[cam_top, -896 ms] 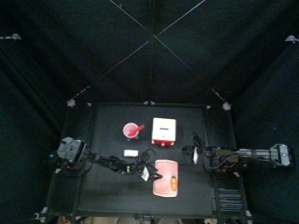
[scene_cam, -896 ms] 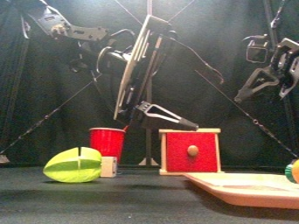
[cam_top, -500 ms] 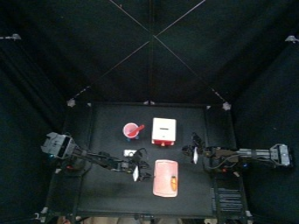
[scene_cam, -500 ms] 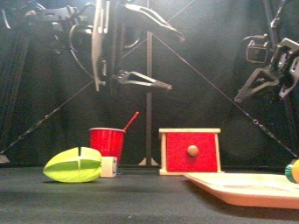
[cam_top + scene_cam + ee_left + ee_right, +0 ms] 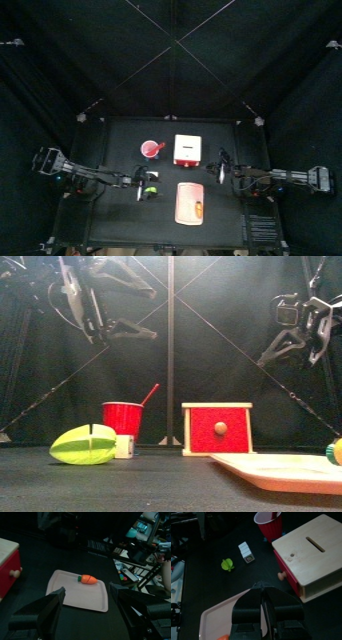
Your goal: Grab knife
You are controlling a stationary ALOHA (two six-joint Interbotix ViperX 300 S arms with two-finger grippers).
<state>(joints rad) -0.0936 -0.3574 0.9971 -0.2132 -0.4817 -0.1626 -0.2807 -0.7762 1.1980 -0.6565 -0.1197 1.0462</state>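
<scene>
The left gripper point(image 5: 87, 588) is hanging high above the table point(image 5: 120, 135) with its jaws spread wide apart, gripping nothing. Its wrist camera is looking down past them at the pink tray point(image 5: 73, 597), where a toy carrot point(image 5: 87, 578) is lying alone. That wide spread looks like readiness to drop over something, though nothing is between the jaws yet.

The right gripper point(image 5: 262, 592) is hovering on the other side with its jaws pressed together and empty, over the gap between the tray and the red-fronted wooden box point(image 5: 314, 557). To my eye it is waiting rather than working.

As for the knife, I am not seeing one lying plainly anywhere: not on the tray, nor on the bare table. A slim red stick point(image 5: 150, 394) is leaning out of the red cup point(image 5: 123, 417), and that may be the knife's handle, parked upright so it can be pinched from above, but from here I cannot be sure.

A small white block point(image 5: 246, 552) is standing just beside the cup, and a green toy point(image 5: 83, 444) is sitting near it, toward the front edge. Both grippers are well apart from the cup, so the grab is not yet begun.
</scene>
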